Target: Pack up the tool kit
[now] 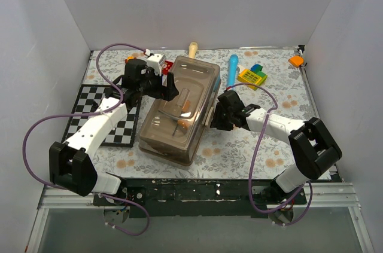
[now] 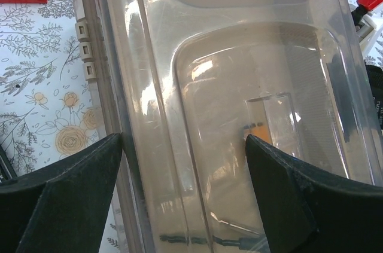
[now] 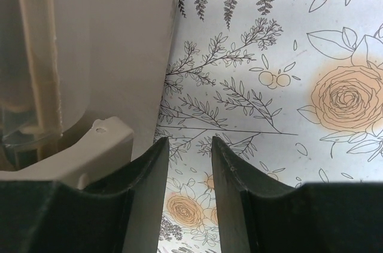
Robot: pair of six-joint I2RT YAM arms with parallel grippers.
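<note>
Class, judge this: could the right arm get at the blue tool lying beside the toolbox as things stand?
Probably yes. The right hand sits beside the toolbox, and only floral cloth seems to lie between it and the blue tool farther back.

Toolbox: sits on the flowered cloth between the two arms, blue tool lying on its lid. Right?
Not on the lid. The blue tool lies on the flowered cloth, off the far right corner of the toolbox, next to a yellow block. The top view shows it. The rest stands.
</note>
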